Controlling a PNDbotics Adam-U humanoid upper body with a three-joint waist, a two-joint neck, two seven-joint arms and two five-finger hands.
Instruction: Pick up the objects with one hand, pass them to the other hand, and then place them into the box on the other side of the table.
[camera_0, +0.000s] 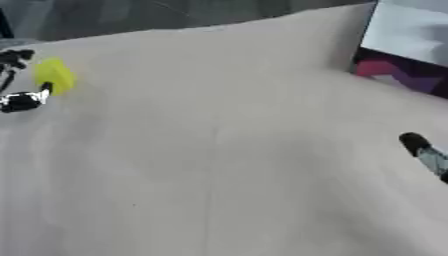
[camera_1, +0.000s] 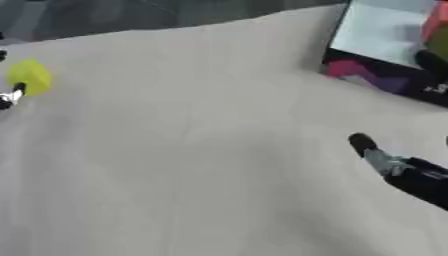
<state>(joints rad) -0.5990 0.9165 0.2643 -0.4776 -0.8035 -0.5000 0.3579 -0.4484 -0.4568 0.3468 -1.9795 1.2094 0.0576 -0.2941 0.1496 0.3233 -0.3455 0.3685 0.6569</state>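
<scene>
Where the pale beige tabletop (camera_0: 219, 165) meets its left edge, left hand (camera_0: 22, 97) pinching a small yellow rounded object (camera_0: 54, 75); dark floor beyond the far edge. At the far right corner, white-lined box with purple-patterned wall (camera_1: 385, 45); right hand (camera_1: 385, 162) near the right edge, one finger extended, rest unclear.

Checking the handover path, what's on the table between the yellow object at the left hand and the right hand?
Nothing: bare table between yellow object and right hand, in both views.
</scene>
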